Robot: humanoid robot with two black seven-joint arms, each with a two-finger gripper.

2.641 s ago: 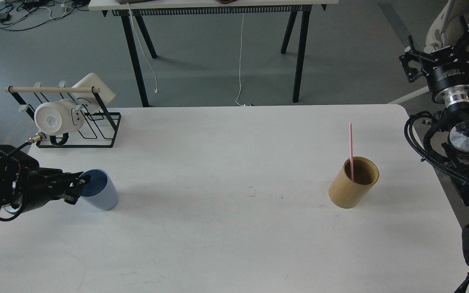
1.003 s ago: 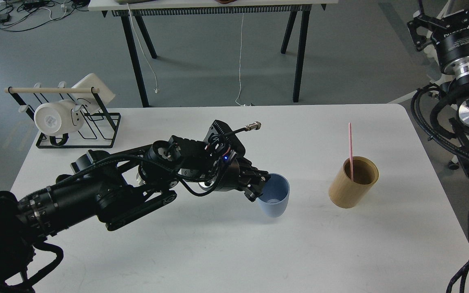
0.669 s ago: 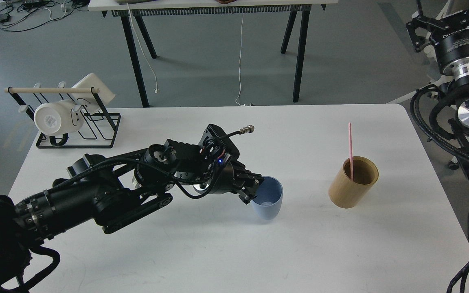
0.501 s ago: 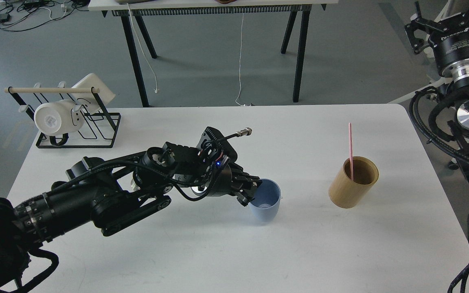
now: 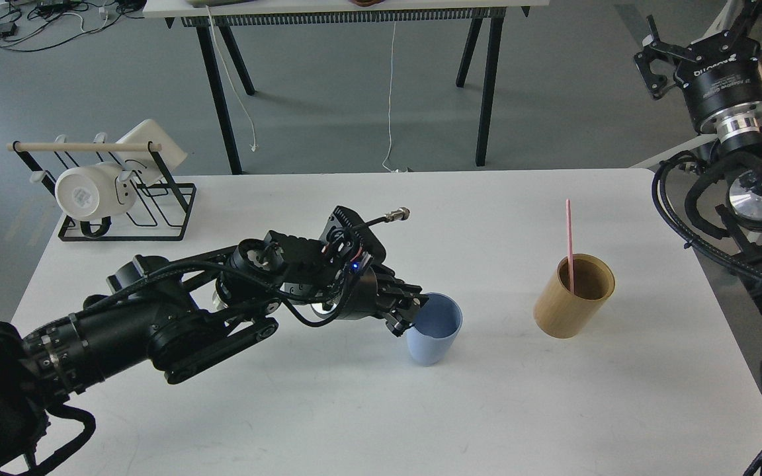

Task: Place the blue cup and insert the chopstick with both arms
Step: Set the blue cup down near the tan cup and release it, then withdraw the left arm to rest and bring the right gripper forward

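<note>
The white table [image 5: 354,410] holds the cup [image 5: 432,330] near its middle, the left gripper [image 5: 410,315] clenched on its rim. The chopstick [image 5: 569,244] stands upright in the tan cylinder [image 5: 573,301] — nearer the left gripper than the right one [image 5: 712,39], whose jaw state I cannot tell.

Floor [image 5: 328,99]: grey, smooth, evenly lit, soft shadows.
Bench [image 5: 354,410]: white top, rounded far-right corner, fills the lower view.
Far table [image 5: 341,8]: white top, black splayed legs, across the floor behind the bench.
Cord [image 5: 391,92]: white, hangs from the far table to the floor.
Cables [image 5: 43,20]: dark tangle, far left on the floor.
</note>
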